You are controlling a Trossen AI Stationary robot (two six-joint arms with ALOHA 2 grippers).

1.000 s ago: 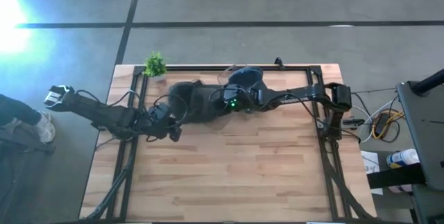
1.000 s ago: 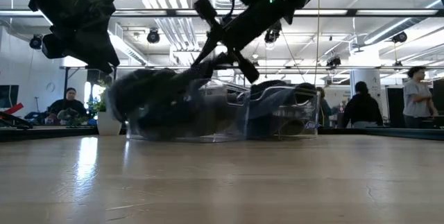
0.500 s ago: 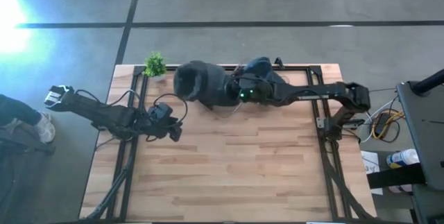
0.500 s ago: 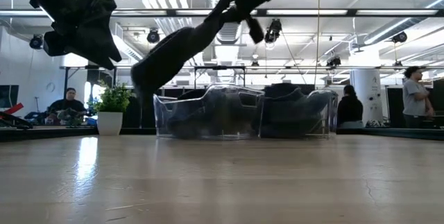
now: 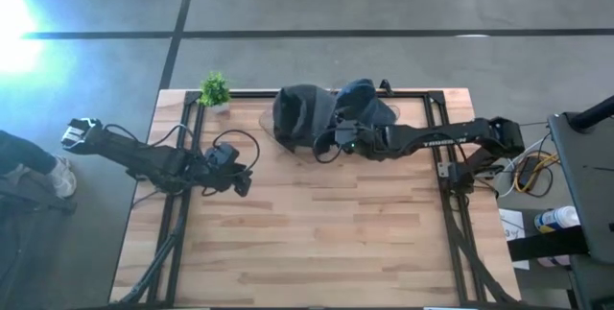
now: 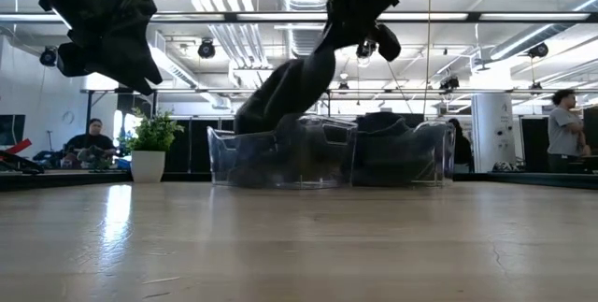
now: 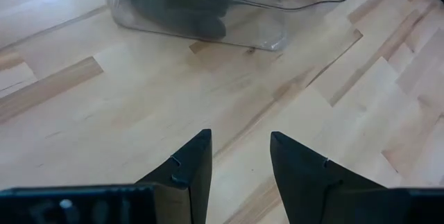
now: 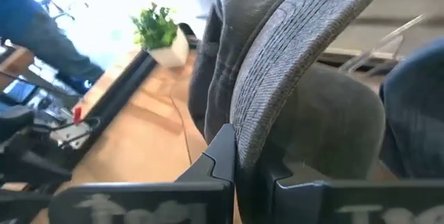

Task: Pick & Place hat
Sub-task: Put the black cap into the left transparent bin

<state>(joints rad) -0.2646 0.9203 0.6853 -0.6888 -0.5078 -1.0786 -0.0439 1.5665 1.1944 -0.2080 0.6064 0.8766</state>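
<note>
A dark grey cap [image 5: 301, 113] hangs from my right gripper [image 5: 333, 141] over the left part of a clear plastic bin [image 5: 270, 134] at the table's far edge. In the low view the cap [image 6: 282, 96] slants down from the gripper [image 6: 360, 26] toward the bin [image 6: 280, 157]. I cannot tell whether its lower end touches the bin. A blue cap [image 5: 368, 105] lies in the bin's right part. My left gripper [image 5: 241, 178] is open and waits above the table [image 7: 241, 148], left of the bin. My right gripper is shut on the grey cap's stitched brim [image 8: 258, 128], pinching it between the two fingers [image 8: 220, 156]. The fingers cross the brim's edge, coming from the table's right side. The cap's crown [image 6: 266, 110] hangs below and left of the fingers, tilted.
A small potted plant [image 5: 214, 89] stands at the far left corner. A black frame [image 5: 446, 171] runs along the table's edges. The wooden top [image 5: 317, 233] in front of the bin is bare. People show in the room beyond the table [image 6: 563, 129].
My right gripper pulled the grey cap up out of the bin. It then drew back toward the table's right and came lower, so the cap now hangs over the bin's left part. The bin's left end shifted to the right.
</note>
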